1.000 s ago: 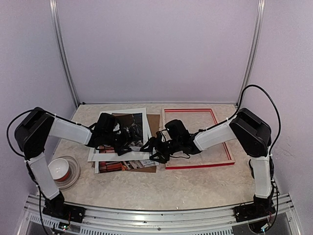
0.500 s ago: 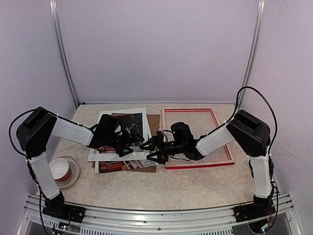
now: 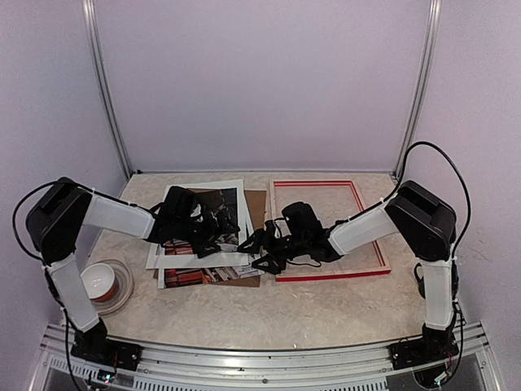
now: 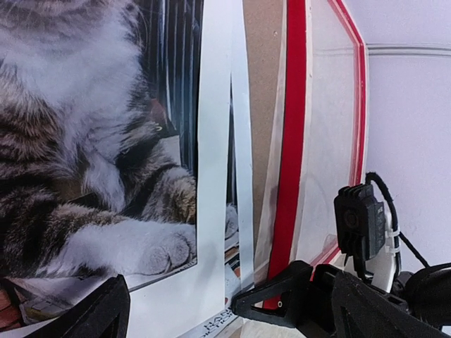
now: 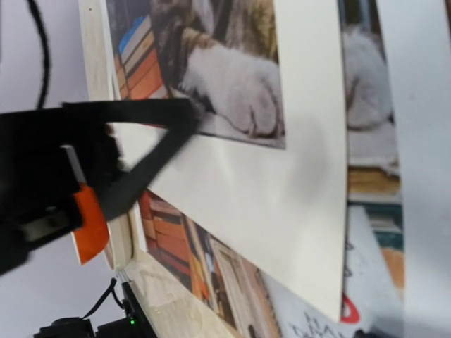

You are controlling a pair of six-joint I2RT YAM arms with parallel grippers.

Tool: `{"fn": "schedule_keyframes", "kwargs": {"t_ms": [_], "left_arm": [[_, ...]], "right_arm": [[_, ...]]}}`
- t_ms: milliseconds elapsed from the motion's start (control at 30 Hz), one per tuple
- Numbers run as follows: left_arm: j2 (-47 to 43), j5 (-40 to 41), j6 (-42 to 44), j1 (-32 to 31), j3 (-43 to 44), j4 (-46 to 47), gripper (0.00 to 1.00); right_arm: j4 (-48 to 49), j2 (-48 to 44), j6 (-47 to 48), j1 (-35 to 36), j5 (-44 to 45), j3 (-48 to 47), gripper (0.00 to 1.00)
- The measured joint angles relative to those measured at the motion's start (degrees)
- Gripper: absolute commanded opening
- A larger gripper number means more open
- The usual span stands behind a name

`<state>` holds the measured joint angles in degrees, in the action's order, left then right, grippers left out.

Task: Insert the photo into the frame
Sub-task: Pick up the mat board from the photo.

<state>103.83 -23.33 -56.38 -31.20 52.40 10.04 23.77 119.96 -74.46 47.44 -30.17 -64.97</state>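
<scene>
The white mat board (image 4: 211, 176) lay over the photo (image 4: 84, 141). Pulling from the stack's edge, the right gripper (image 3: 254, 252) could have dragged both or creased the print. Its jaws stood apart, one finger (image 5: 151, 151) on the mat; whether it gripped, I could not tell. The left gripper (image 3: 218, 238) hung wide open and empty above the photo, with the frame (image 4: 292, 141) to its right.
</scene>
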Motion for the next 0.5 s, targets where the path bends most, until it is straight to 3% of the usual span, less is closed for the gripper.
{"fn": "schedule_keyframes", "kwargs": {"t_ms": [300,500], "left_arm": [[-12.59,9.68,1.25,1.25,2.56,-14.43,0.99],[-22.45,19.30,1.92,8.44,0.87,-25.09,0.99]], "right_arm": [[-3.37,-0.04,1.01,0.00,1.33,-1.79,0.78],[-7.32,-0.20,3.48,0.00,3.43,-3.69,0.78]]}}
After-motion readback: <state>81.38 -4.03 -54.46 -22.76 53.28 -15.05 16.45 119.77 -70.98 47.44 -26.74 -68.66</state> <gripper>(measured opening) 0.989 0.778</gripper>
